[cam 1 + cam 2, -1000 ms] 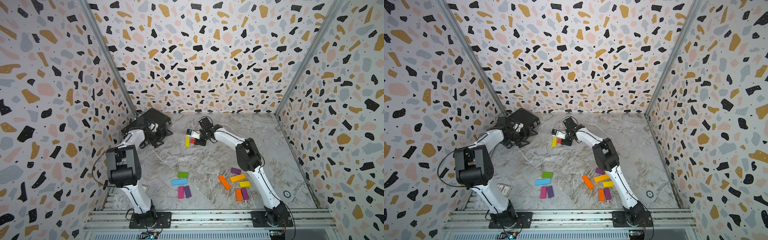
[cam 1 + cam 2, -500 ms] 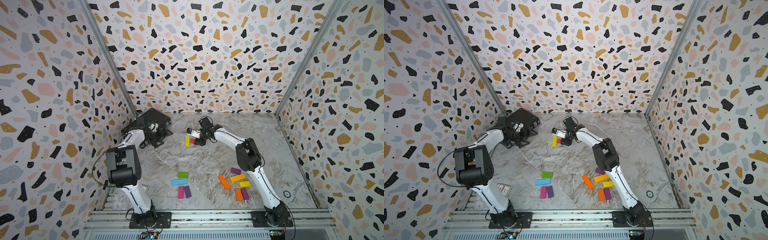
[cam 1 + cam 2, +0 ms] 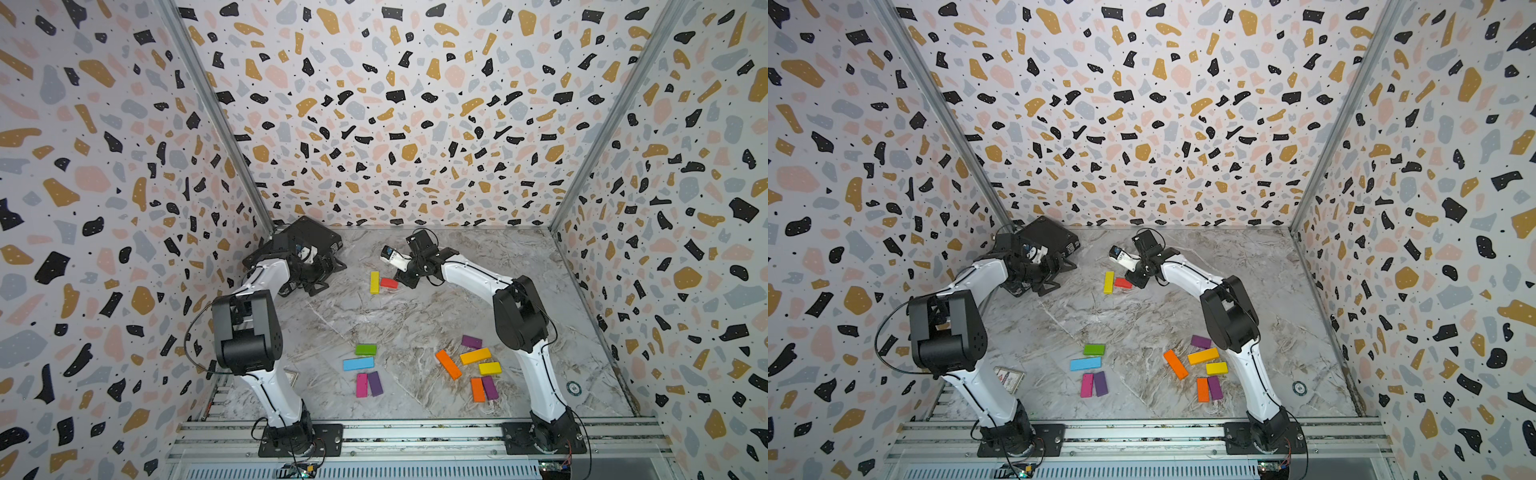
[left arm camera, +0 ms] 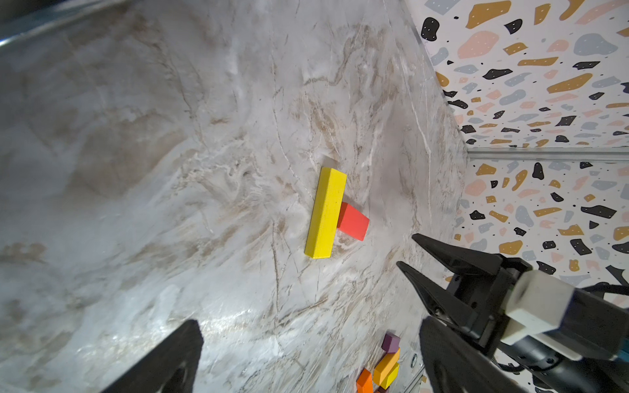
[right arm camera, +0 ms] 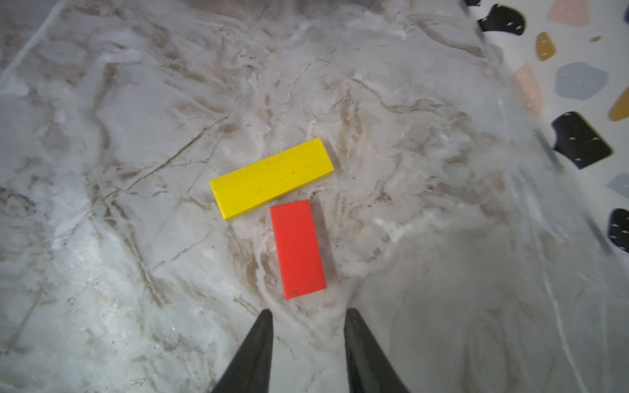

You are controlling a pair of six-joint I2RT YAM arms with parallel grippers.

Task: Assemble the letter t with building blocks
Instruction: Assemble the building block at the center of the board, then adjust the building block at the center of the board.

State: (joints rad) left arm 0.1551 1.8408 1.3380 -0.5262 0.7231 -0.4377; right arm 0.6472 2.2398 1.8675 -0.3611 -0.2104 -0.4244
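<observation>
Because its stem must butt the crossbar squarely, the long yellow block [image 5: 271, 178] lies with the short red block [image 5: 298, 249] touching at its three o'clock; the right gripper [image 5: 308, 321], slightly spread, holds nothing, and the left gripper [image 4: 306, 354] gapes idle.

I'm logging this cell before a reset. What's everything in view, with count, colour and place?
T blocks: 2, yellow long, red short, touching, mid-table near the back.
Left cluster: 4, green, blue, pink, purple, front centre.
Right cluster: 6, two purple, three orange, one yellow, by the right arm.
Case: 1, black, back left corner.
Card: 1, front left edge.
Disc: 1, small, front right.
Left gripper: open, by the case.
Right gripper: open, empty, just off the red block.
</observation>
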